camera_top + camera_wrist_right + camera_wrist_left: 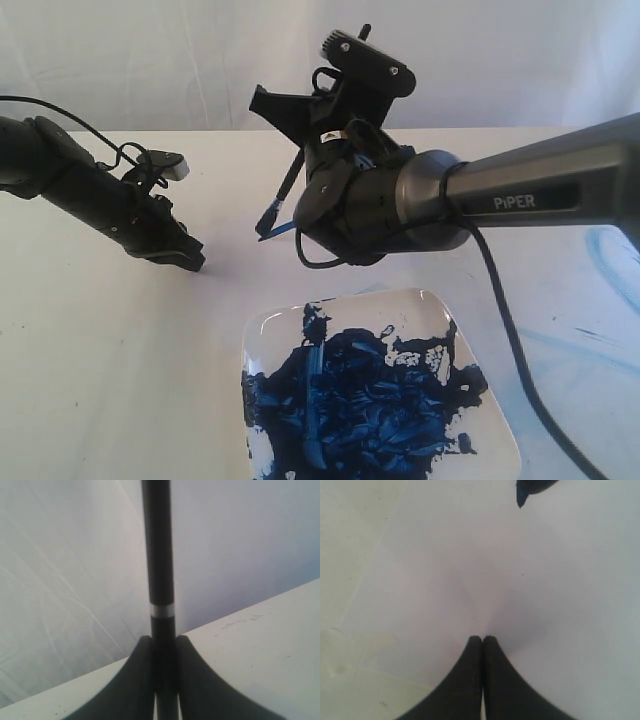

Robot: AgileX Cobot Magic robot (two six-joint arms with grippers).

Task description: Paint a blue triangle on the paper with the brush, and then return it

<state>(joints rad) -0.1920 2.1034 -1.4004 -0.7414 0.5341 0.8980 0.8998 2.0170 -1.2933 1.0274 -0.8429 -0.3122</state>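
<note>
The brush [288, 185] hangs tilted above the table, its blue-stained bristles [268, 230] lowest and on the paper. My right gripper [272, 103] is shut on its black handle. In the right wrist view the handle [157, 550] and its silver band [162, 610] stick out beyond the gripper [162, 639]. My left gripper [190, 262] is shut and empty, with its tips [482, 637] low over the paper [530, 590]. The dark-blue bristle tip [522, 495] shows beyond them. No blue triangle is in view.
A square white plate [268, 325] smeared with a big dark-blue paint blob [370, 400] sits at the front, below the right arm. Faint light-blue smears [610, 260] mark the table at the right. Cream table [350, 555] shows beside the paper. A white curtain [150, 60] hangs behind.
</note>
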